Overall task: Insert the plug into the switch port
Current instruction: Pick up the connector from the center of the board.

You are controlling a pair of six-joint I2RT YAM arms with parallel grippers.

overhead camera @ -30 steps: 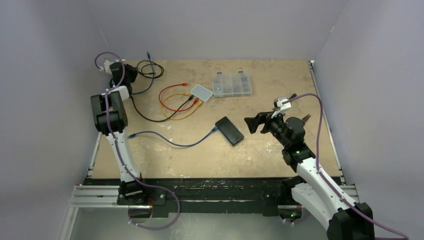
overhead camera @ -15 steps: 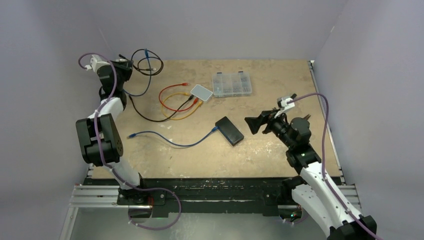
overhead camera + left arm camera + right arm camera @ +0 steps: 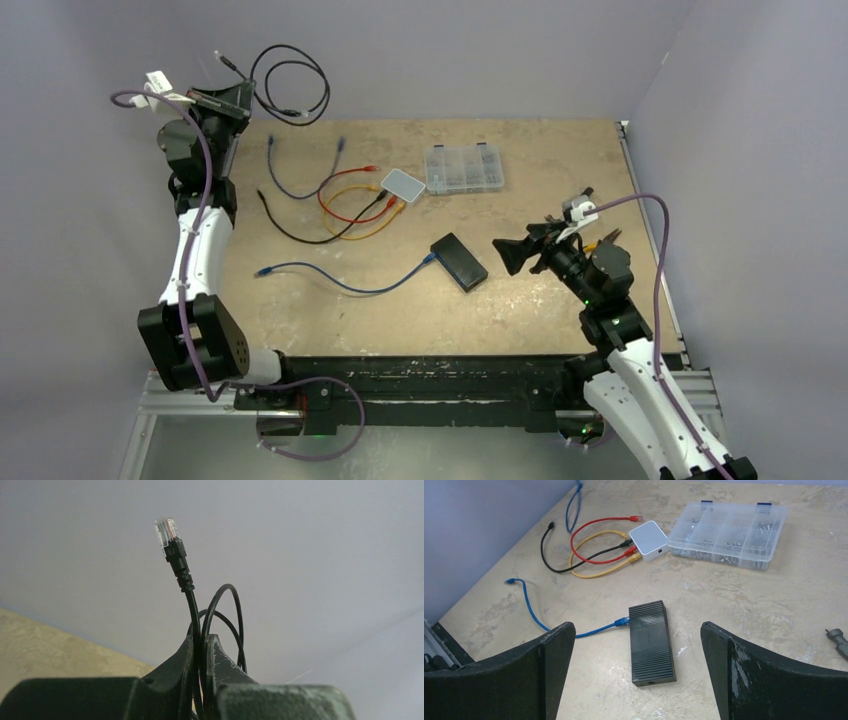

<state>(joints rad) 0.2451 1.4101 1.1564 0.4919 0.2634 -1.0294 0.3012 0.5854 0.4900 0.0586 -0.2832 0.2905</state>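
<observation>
Top external view shows my left fingers [image 3: 222,665], clamped on the black cable [image 3: 193,607], now lifted off the far-left counter [image 3: 540,300] with the plug [image 3: 166,531] poking clear above them, while my right fingers [image 3: 549,665] gape empty just right of the black switch [image 3: 651,642], so carry-over comes next.

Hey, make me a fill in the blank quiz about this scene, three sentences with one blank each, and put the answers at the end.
1. The left claw is shut on the black Ethernet cable, while the right claw is ___.
2. The cable plugged into the black switch is ___ in colour.
3. The white network box has ___ cables plugged into it.

Missing words: open; blue; three.
</observation>
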